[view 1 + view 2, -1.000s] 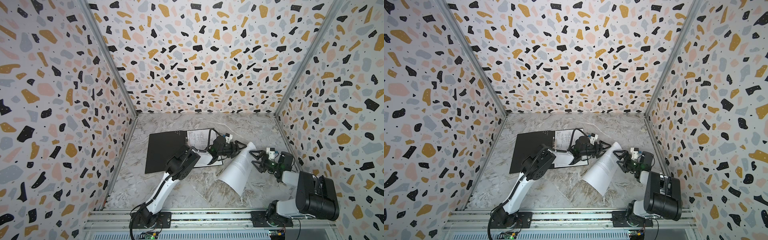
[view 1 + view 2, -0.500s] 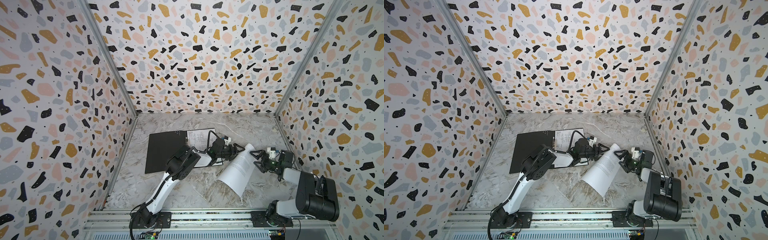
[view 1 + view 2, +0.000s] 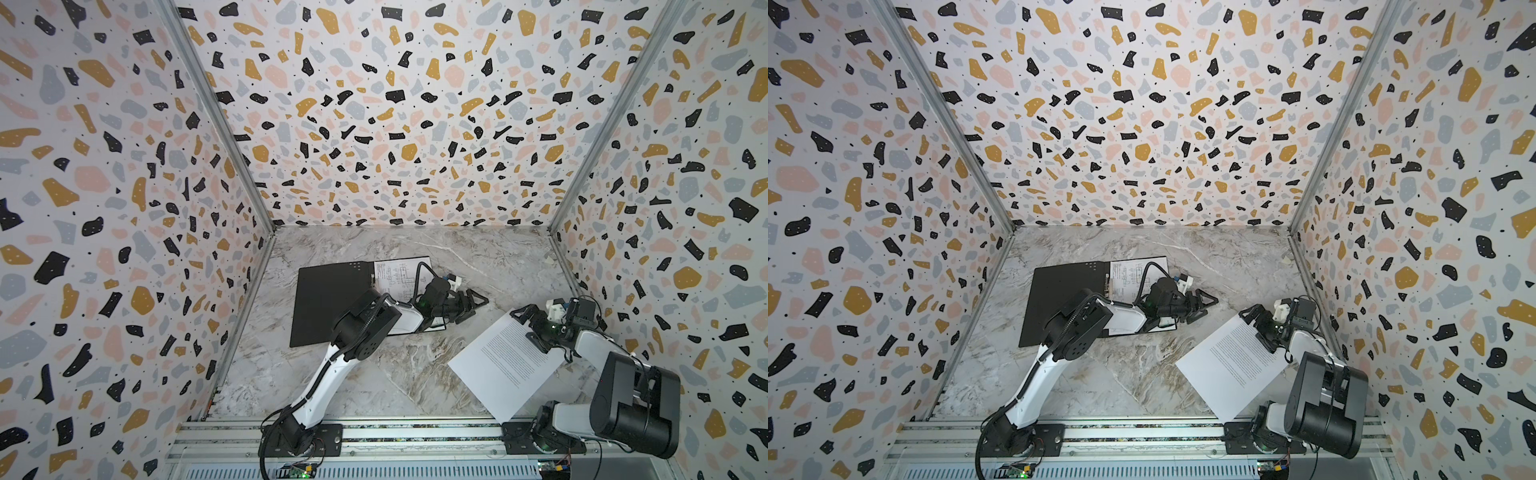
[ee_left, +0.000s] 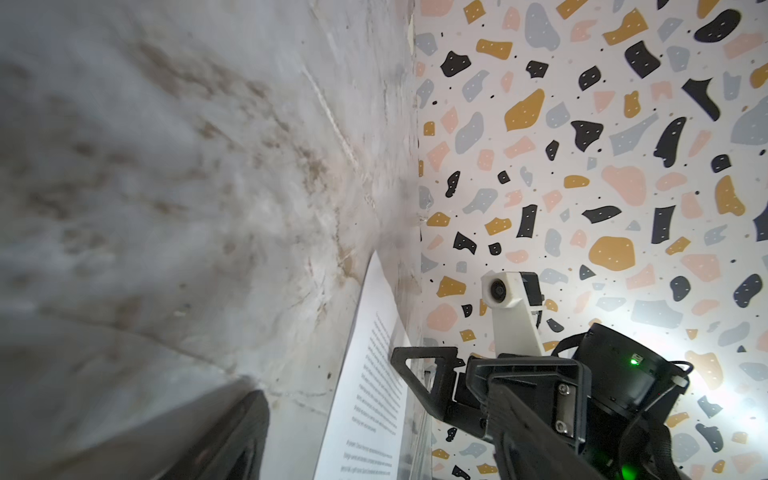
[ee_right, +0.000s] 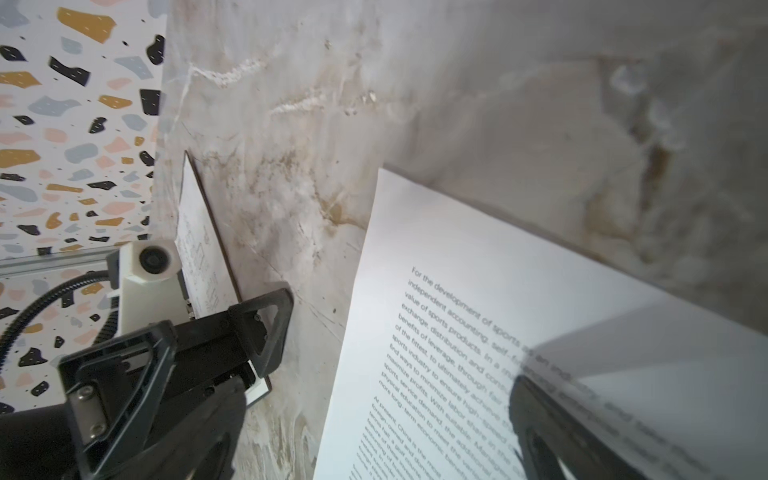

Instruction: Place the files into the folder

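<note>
The folder [image 3: 328, 307] [image 3: 1059, 307] lies open at the middle left, black inside up. The diagram sheet of the files [image 3: 395, 274] [image 3: 1127, 274] [image 5: 199, 253] rests on its right half, partly under my left arm. My left gripper [image 3: 471, 305] [image 3: 1202, 305] is open just off the folder's right edge, holding nothing. The text sheet [image 3: 505, 365] [image 3: 1235, 368] [image 4: 370, 374] [image 5: 478, 291] lies skewed at the front right, apart from the folder. My right gripper [image 3: 530, 328] [image 3: 1262, 326] [image 5: 382, 449] stands open across that sheet's far corner, one finger [image 5: 552, 432] over the paper.
The text sheet's near corner overhangs the front metal rail [image 3: 415, 432]. The right side wall [image 3: 623, 291] stands close behind my right arm. Bare marble table [image 3: 374, 374] separates the folder from the text sheet.
The text sheet's far end has dropped from a raised curl to lie flatter. My right gripper has drawn back slightly toward the right wall. Both grippers have stayed open.
</note>
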Available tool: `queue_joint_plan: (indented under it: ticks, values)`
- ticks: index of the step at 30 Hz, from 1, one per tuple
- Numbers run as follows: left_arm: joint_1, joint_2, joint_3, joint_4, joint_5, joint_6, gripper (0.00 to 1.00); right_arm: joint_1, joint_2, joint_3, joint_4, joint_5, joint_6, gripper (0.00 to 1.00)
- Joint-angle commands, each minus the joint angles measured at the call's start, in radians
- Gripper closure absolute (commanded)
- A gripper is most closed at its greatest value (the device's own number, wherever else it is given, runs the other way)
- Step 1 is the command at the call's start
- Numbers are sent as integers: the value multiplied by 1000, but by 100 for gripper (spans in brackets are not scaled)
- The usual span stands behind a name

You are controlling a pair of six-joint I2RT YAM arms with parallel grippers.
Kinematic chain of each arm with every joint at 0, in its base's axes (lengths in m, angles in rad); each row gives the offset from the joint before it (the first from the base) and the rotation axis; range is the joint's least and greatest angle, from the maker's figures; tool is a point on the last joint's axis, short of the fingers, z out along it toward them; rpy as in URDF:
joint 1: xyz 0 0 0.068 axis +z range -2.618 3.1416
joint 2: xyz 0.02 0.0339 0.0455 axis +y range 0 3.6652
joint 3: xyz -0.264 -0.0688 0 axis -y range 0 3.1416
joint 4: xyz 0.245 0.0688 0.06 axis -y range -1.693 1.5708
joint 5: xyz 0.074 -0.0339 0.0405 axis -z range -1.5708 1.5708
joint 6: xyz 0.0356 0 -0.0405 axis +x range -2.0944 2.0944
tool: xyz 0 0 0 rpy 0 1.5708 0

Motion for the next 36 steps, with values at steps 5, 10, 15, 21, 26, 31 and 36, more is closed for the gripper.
queue_joint_plan:
  ticks: [5,10,15,21,26,31,36]
  values:
    - [2,-132,28,-199,-7,167,16,-9,-123,56,-229,156,-20,1]
    - [-4,-243,-43,-321,-14,258,14,-4,-202,4,-352,185,29,1]
    - [-9,-382,-195,-427,-25,326,13,41,-288,-56,-348,154,112,1]
    - [-34,-539,-346,-586,-81,425,12,100,-204,-121,-218,129,184,1]
    - [-69,-598,-443,-558,-81,388,12,115,-110,-114,-84,119,236,1]
    - [-74,-611,-502,-423,-75,269,13,145,-17,-80,21,107,300,1]
    - [-74,-586,-464,-425,-86,253,15,166,47,-49,81,129,327,1]
